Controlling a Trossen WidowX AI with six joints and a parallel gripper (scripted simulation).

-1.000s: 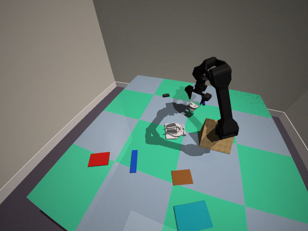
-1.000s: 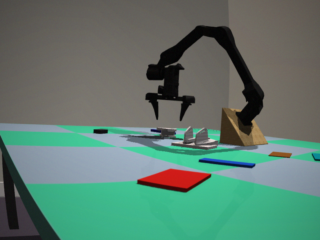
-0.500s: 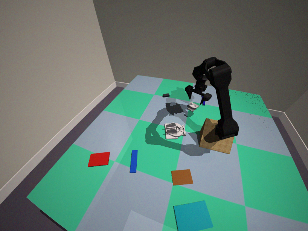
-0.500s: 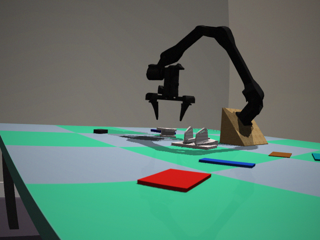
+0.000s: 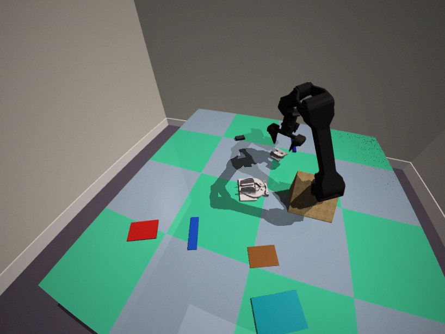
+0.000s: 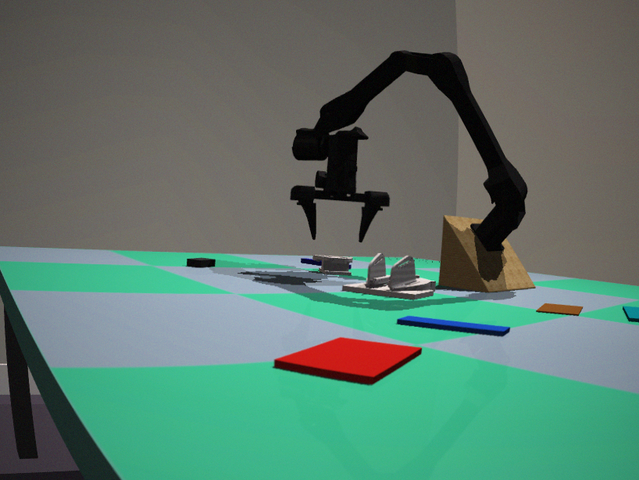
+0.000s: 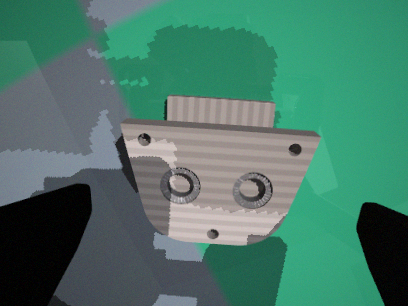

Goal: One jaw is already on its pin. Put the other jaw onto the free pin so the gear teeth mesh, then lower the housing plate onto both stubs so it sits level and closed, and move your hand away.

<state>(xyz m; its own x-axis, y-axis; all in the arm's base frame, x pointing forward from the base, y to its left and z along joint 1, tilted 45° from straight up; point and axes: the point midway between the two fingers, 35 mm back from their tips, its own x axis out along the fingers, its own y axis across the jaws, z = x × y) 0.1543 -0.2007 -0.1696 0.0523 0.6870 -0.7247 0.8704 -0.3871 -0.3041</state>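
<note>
From above, the green-and-blue-grey checkered counter [image 5: 136,193] [image 6: 170,330] stands between plain grey-beige walls [image 5: 79,64] [image 6: 206,103] and carries the pale gripper-like assembly [image 5: 253,189] [image 6: 392,289]; outside, the black two-fingered claw [image 6: 337,240] [image 5: 283,143] [image 7: 226,208] hangs spread; at the wrist, the pale ribbed housing plate [image 7: 220,160] [image 5: 278,153] [image 6: 334,263] lies between its fingertips, untouched.

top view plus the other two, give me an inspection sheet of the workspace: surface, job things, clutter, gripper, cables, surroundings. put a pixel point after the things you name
surface: green and grey-blue checks
job's things: housing plate [image 5: 278,153] [image 6: 335,263] [image 7: 220,165] off the white base assembly [image 5: 252,189] [image 6: 393,287]
clutter: red tile [image 5: 142,230] [image 6: 348,360], two blue bars, orange tile [image 5: 263,256] [image 6: 559,309], teal tile [image 5: 279,311] [image 6: 631,313], small black block [image 5: 239,137] [image 6: 201,262]
gripper: open [image 5: 284,144] [image 6: 337,240] [image 7: 224,202], empty, above the plate
cables: nothing seen
surroundings: plain walls, pale skirting, dark floor
</note>
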